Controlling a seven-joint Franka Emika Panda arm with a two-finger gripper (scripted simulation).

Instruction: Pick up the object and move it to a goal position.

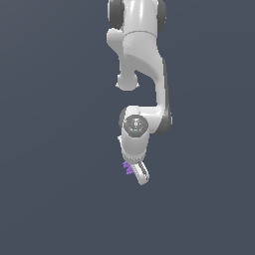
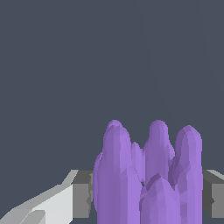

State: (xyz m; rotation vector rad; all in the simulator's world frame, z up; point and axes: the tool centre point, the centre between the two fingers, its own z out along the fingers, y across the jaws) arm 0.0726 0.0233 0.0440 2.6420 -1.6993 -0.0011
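The purple object (image 2: 148, 175) is sitting right between our fingers (image 2: 83, 194), and we are seeing its rounded ridged bars filling the wrist view, grey pads pressing in on either side. In the exterior view the object (image 1: 128, 168) is peeking out at the gripper (image 1: 139, 172), on the exterior view's left of the white fingers. We are clamping on it. The white arm (image 1: 142, 60) is hanging down from above, the wrist tilting slightly, against a plain dark grey backdrop (image 1: 50, 149).
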